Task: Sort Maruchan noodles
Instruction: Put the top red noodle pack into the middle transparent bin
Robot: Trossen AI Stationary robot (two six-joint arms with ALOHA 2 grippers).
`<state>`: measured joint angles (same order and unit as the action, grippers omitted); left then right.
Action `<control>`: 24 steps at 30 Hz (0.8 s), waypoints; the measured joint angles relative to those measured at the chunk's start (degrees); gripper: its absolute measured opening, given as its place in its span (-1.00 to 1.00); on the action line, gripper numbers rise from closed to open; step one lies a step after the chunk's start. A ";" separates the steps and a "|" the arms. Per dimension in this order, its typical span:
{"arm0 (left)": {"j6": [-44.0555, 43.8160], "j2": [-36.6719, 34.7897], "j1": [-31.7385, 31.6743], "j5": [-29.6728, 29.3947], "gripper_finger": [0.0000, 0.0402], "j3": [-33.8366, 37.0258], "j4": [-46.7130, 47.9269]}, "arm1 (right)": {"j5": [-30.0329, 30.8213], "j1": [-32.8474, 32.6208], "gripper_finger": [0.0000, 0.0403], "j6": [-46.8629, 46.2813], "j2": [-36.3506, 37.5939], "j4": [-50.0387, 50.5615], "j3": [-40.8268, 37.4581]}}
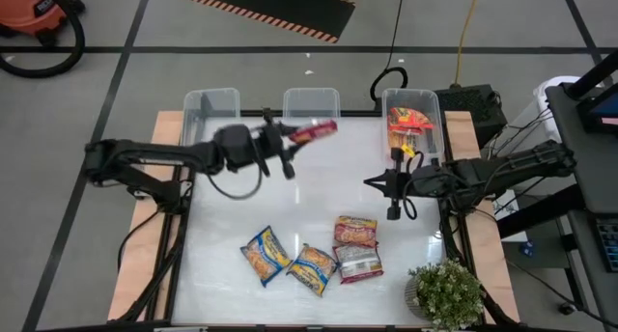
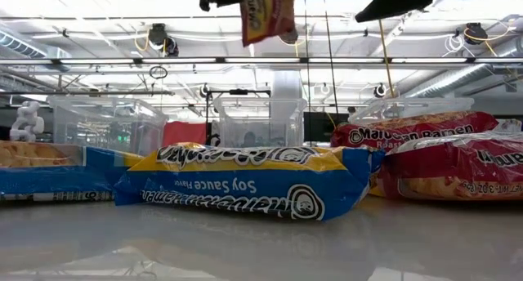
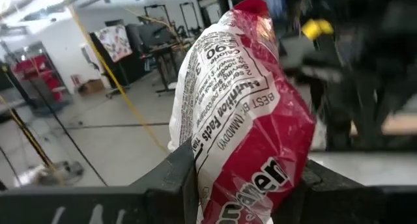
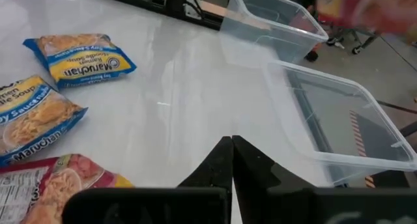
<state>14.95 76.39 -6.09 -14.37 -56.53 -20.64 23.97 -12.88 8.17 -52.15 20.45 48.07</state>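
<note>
Table [image 1: 319, 192]: white top, three clear bins along its far edge, so each kind of noodles can get its own place.
Right bin [image 1: 428, 105]: it already holds orange-red packets [image 1: 410, 124].
Middle bin [image 1: 311, 102]: looks empty; probably the goal for the maroon kind.
Packets on table [image 1: 314, 258]: two blue-and-yellow and two maroon ones wait near the front edge.
Left gripper [image 1: 288, 144]: raised above the table just before the middle bin, fingers clamped on a maroon packet [image 1: 317, 129], hanging clear of the bin walls.
Right gripper [image 1: 392, 185]: waits raised near the right bin, fingers pressed together, holding nothing.
</note>
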 joint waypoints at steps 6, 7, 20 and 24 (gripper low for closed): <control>-9.06 -2.83 -8.54 10.21 -0.34 0.00 -0.17 | 0.00 0.00 -1.00 1.24 -0.21 1.75 0.00; -11.63 -2.83 -10.41 12.63 -0.34 0.00 -0.12 | 0.02 0.00 -1.00 1.44 -0.21 2.00 0.00; -27.07 7.27 -26.87 38.13 -0.34 -0.04 1.65 | 0.00 0.02 -1.00 2.49 -0.21 1.65 -0.26; -27.90 11.22 -28.84 41.17 -0.34 -0.04 1.94 | -0.02 0.02 -1.00 3.09 -0.23 0.87 -2.14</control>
<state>-12.96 87.61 -34.93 26.80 -56.58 -18.69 23.94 -12.86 11.27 -52.38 21.32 45.93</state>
